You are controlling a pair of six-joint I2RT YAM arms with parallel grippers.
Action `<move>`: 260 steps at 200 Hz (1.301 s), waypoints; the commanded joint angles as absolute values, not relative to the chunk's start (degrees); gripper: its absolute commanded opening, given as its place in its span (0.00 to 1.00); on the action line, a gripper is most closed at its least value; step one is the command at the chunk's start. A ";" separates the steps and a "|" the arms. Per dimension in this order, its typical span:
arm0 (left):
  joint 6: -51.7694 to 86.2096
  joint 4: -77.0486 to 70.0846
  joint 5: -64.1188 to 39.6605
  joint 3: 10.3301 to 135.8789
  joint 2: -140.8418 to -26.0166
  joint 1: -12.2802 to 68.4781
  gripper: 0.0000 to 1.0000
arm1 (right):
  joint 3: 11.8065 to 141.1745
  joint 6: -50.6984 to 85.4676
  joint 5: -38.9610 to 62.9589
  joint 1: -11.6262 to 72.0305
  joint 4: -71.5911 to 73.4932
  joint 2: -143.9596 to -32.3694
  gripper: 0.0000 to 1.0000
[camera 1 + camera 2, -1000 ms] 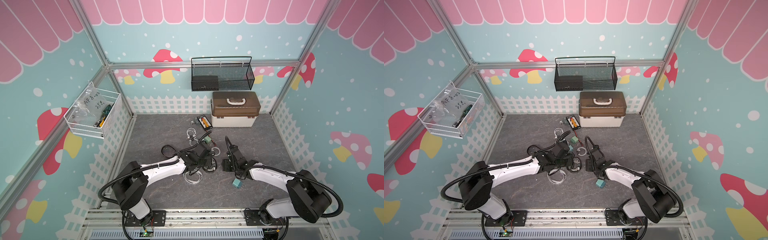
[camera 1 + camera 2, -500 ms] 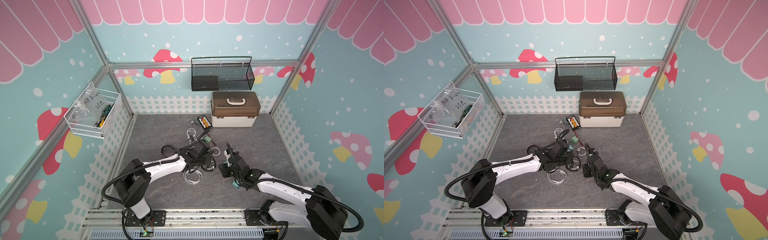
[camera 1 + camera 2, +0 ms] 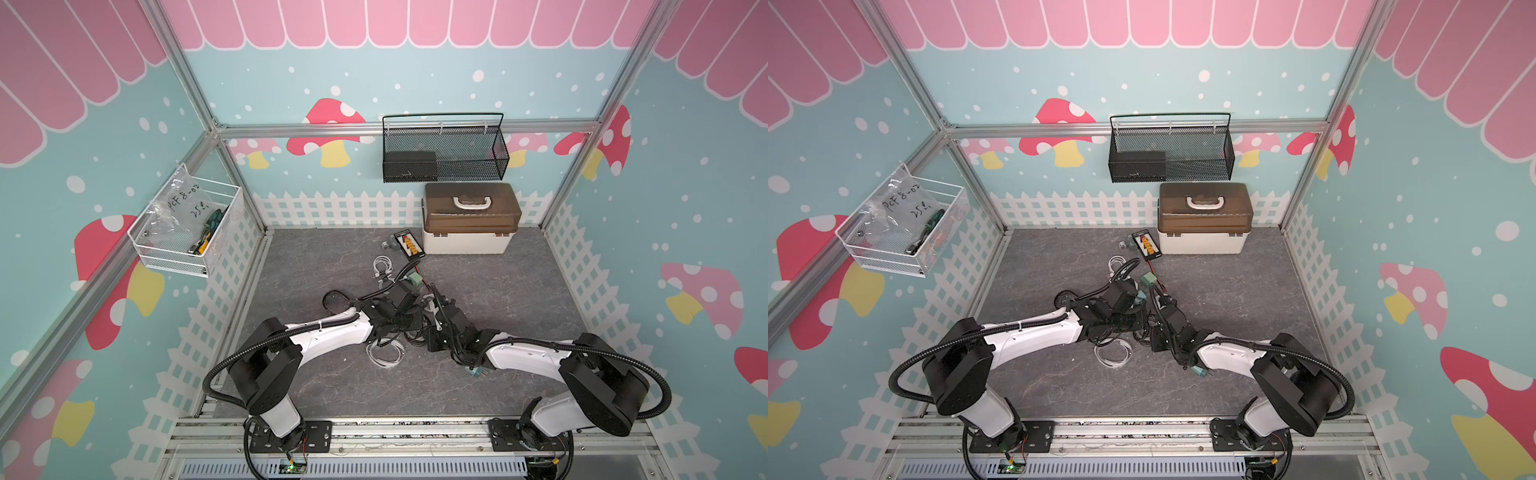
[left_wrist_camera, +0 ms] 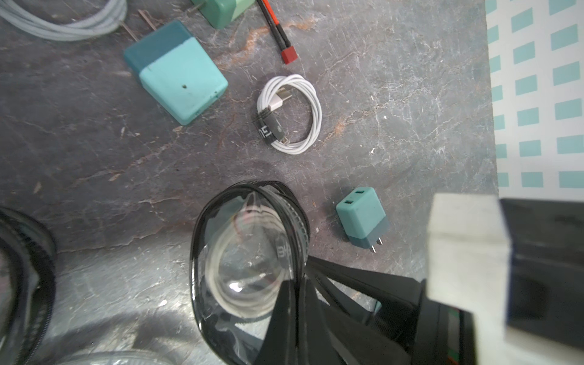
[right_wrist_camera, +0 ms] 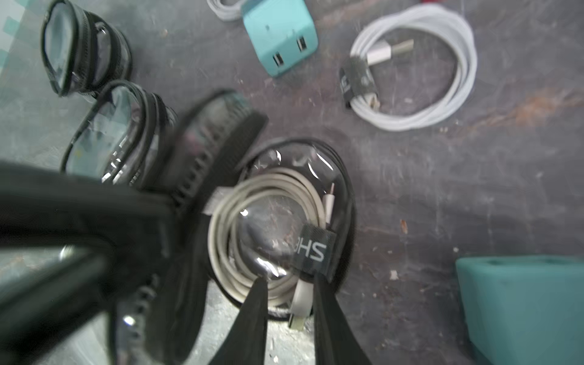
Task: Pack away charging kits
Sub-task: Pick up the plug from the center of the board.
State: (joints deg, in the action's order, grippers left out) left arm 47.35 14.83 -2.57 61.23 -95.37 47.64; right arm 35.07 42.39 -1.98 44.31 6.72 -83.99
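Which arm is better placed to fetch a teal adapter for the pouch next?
Probably right. The left gripper is shut on the pouch rim, holding it. The right gripper sits at the cable coil in the pouch, with a teal adapter close beside it.

The left gripper [image 4: 294, 284] is pinching the clear round black-zipped pouch [image 4: 249, 252], a small teal cube plug adapter [image 4: 361, 218] lying just beside it.
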 commanded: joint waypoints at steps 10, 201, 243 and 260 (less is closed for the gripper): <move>48.01 12.50 -4.43 60.79 -95.76 47.47 0.00 | 37.56 43.16 -4.17 44.57 6.81 -86.29 0.21; 48.43 11.79 -4.57 58.80 -94.44 47.37 0.00 | 32.77 39.73 -12.45 34.05 -6.38 -74.70 0.62; 48.34 12.12 -4.30 59.15 -94.29 47.37 0.00 | 34.90 38.07 -7.66 34.02 -5.62 -82.06 0.61; 48.27 12.30 -4.31 59.34 -94.55 47.37 0.00 | 35.04 37.71 -6.60 34.08 -4.92 -83.57 0.58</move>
